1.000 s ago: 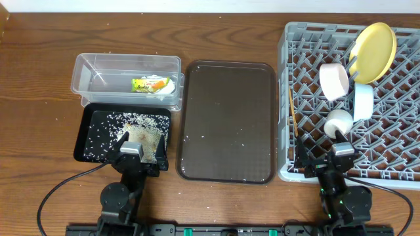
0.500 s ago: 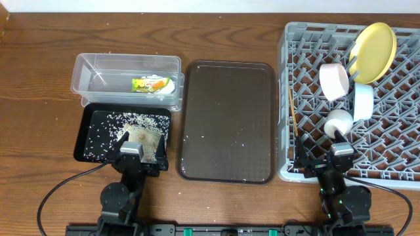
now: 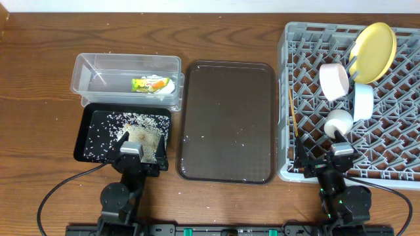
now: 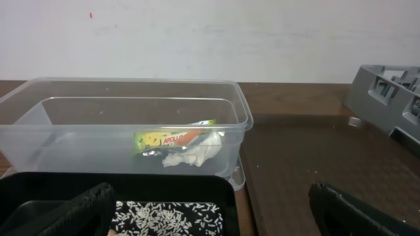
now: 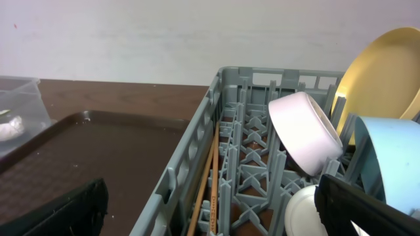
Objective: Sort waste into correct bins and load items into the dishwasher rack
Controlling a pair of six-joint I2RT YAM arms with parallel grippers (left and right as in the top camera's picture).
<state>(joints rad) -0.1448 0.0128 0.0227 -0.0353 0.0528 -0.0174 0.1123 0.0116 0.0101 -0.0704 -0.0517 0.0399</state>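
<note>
The table [image 3: 39, 59] is dark, grained wood. The tub [image 3: 125, 58] is clear glossy plastic, the rack [image 3: 283, 78] matt grey plastic, the serving tray [image 3: 226, 98] textured brown, the chopsticks [image 5: 209, 172] bare wood.

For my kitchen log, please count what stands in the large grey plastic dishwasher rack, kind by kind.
Round pale-yellow plates: 1
Small round white bowls: 2
Small light-blue bowls: 1
Thin wooden chopsticks: 2
Total: 6
</note>
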